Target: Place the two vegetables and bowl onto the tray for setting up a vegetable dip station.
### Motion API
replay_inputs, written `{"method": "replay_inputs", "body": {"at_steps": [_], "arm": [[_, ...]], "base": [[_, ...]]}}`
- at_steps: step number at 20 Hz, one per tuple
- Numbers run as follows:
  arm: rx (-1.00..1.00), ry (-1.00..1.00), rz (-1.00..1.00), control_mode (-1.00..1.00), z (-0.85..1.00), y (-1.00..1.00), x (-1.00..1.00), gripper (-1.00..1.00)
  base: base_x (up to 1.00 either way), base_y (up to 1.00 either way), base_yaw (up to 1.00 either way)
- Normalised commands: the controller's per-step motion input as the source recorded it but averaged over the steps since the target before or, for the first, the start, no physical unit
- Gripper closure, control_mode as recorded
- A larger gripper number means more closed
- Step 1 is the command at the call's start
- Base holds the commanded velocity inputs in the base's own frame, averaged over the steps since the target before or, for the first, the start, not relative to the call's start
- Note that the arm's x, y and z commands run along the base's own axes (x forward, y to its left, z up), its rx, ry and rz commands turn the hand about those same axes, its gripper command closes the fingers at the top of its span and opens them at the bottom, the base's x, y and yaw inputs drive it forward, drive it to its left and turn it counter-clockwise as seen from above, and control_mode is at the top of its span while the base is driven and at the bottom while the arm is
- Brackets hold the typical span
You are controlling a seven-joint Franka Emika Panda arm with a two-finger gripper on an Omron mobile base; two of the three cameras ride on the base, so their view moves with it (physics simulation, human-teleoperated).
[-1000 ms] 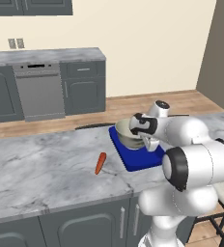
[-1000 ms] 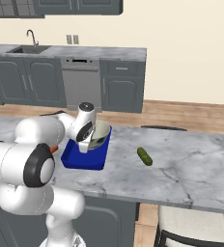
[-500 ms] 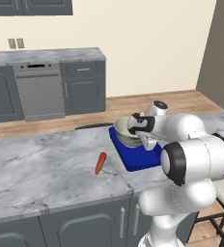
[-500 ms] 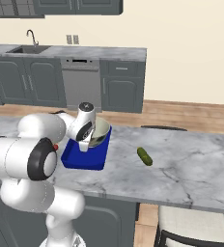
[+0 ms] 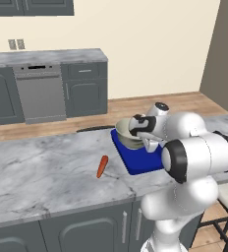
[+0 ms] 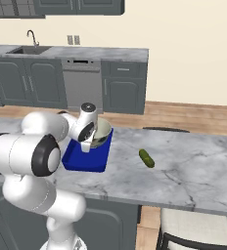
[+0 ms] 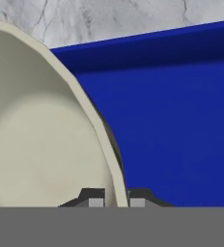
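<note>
Hand view: gripper (image 7: 116, 200) pinches bowl (image 7: 41, 140) rim above tray (image 7: 181, 120).

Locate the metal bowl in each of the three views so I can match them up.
Left base view: bowl right of centre, over the blue tray's far end.
Right base view: bowl left of centre, at the tray's far right corner.
Hand view: bowl covers the left half, its rim pinched in the hand.
Shared landmark: the tray.
</note>
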Motion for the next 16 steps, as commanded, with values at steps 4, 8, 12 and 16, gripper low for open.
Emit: {"method": "replay_inputs", "body": {"at_steps": [4, 8, 12, 16], "arm": [[0.00, 0.00, 0.00, -1.00, 0.00, 0.03, 0.11, 1.00], [0.00, 0.00, 0.00, -1.00, -0.01, 0.03, 0.12, 1.00], [0.00, 0.00, 0.00, -1.00, -0.02, 0.04, 0.12, 1.00], [0.00, 0.00, 0.00, -1.00, -0.02, 0.03, 0.11, 1.00]], "base": [[0.00, 0.00, 0.00], [0.00, 0.00, 0.00], [0.00, 0.00, 0.00], [0.00, 0.00, 0.00]]}}
